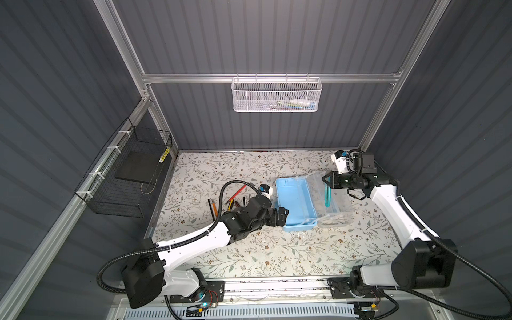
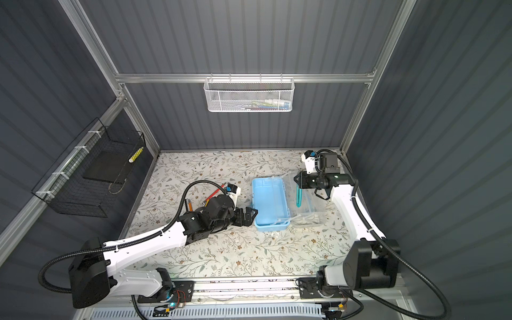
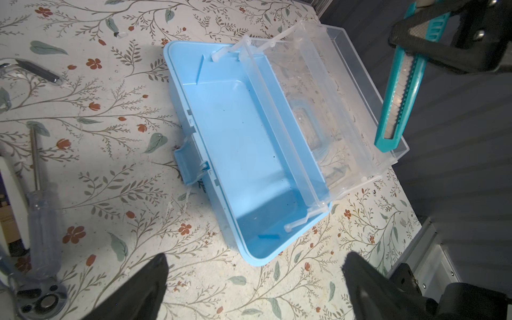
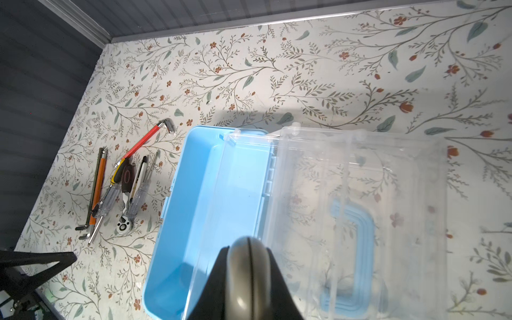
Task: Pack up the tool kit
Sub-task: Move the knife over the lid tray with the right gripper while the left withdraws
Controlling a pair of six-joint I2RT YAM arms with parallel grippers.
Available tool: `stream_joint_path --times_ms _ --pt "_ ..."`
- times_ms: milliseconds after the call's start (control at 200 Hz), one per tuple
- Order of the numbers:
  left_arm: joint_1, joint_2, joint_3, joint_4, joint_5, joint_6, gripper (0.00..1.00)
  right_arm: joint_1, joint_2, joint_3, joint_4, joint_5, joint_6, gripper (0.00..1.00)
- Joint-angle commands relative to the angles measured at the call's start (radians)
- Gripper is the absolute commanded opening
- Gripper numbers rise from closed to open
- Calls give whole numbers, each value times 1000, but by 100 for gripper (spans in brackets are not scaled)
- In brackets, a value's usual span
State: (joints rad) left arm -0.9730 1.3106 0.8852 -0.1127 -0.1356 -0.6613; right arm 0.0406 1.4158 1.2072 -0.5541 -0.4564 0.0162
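Just right of the middle of the floral-patterned table (image 1: 277,255), a small rectangular light-blue plastic tool kit (image 1: 295,202) sits open, its clear lid (image 1: 340,199) folded back toward the table's right edge. The left gripper (image 1: 281,216), jaws spread wide and holding nothing, hovers at the box's left side. The right gripper (image 1: 325,178) is clamped on a teal plastic utility knife (image 1: 327,196) hanging above the lid. Loose hand tools (image 4: 122,188) lie clustered between the box and the table's left edge.
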Motion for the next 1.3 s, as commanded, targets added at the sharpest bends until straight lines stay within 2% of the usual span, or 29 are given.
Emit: stream_joint_path --times_ms 0,330,755,795,850,940,1011,1071,1291 --pt "10 -30 -10 -22 -11 16 100 -2 58 51 -22 -50 -84 17" --pt "27 -58 -37 -28 -21 9 100 -9 192 119 -67 -9 -158 19" --pt "37 -56 -42 -24 -10 9 100 -13 229 111 -69 -64 -121 23" --pt "37 -56 -43 -24 -10 9 100 -13 229 108 -62 -65 -113 27" --pt "37 -56 -43 -25 -10 8 100 -13 229 107 -48 -49 -96 37" --pt "38 -55 -43 -26 -8 7 100 -14 245 125 -51 -25 -63 45" --pt "38 -57 -44 -27 -8 4 100 -15 258 141 -55 -7 -37 46" --pt "37 -60 -45 -27 -8 3 100 -15 260 148 -53 14 -15 53" --pt "39 -64 -55 -27 -12 -1 100 -13 213 122 -64 47 33 55"
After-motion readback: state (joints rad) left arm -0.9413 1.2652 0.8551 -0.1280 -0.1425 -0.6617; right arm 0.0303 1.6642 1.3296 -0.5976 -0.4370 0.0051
